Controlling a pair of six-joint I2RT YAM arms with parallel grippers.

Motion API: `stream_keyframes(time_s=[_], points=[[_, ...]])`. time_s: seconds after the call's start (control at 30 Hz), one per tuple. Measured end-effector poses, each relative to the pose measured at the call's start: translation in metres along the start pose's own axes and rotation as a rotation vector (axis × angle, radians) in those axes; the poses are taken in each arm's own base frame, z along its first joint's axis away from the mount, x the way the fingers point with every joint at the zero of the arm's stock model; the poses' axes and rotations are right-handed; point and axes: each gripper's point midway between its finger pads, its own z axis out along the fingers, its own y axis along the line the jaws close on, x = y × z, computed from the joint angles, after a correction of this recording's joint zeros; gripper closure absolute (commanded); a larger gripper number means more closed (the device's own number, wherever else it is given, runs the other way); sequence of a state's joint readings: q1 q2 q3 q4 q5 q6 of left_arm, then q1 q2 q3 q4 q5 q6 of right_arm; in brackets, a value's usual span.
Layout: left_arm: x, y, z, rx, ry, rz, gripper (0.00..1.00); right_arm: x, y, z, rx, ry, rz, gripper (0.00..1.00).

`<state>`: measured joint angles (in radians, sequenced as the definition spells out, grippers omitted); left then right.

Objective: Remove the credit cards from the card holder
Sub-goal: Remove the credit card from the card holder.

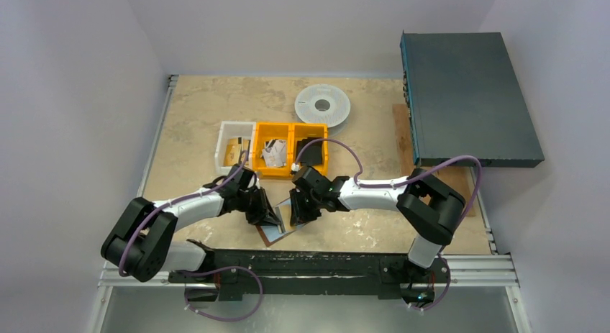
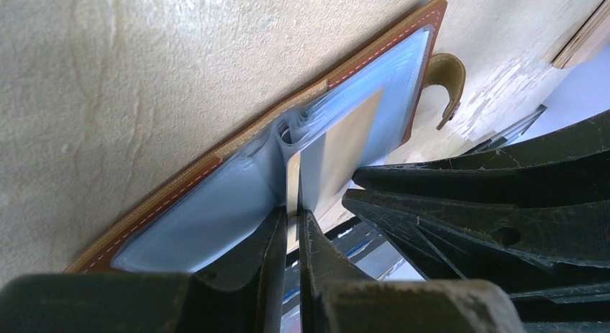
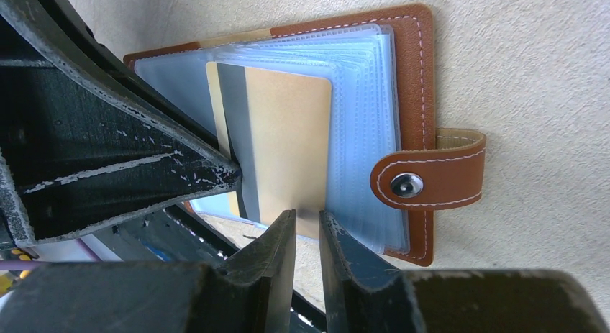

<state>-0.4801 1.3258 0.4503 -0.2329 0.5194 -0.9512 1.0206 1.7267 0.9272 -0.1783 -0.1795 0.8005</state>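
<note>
Card holder (image 3: 416,74) lies open on the table (image 3: 518,60), centre, near side, nearer than the orange bins (image 1: 291,149), between both arms. Clear sleeves (image 3: 360,96) fan up from its spine. One gold credit card (image 3: 288,131) with a dark stripe stands among them.

Left gripper (image 2: 290,214): fingers clenched edge-on around that card's edge. Right gripper (image 3: 307,219): fingers nearly together at the sleeves' near edge; pinching a sleeve or not, cannot tell.

Judgement: card light, stiff, slick. Sleeves soft and clingy, apt to drag along. Holder light, likely to slide. Best hold is the card's exposed edge, pulled straight along the pocket with the sleeve or leather cover pinned.
</note>
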Motion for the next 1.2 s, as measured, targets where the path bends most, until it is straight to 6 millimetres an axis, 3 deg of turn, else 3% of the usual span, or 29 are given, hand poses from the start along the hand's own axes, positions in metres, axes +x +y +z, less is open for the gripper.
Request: stream_keyframes(time_s=[0.13, 1.2], points=[[0.000, 0.000, 0.000, 0.003, 0.000, 0.001, 1.00, 0.000, 0.000, 0.000, 0.000, -0.001, 0.004, 0.81], [0.004, 0.012, -0.020, -0.103, -0.019, 0.017, 1.00, -0.002, -0.005, -0.001, -0.035, -0.023, 0.065, 0.82]])
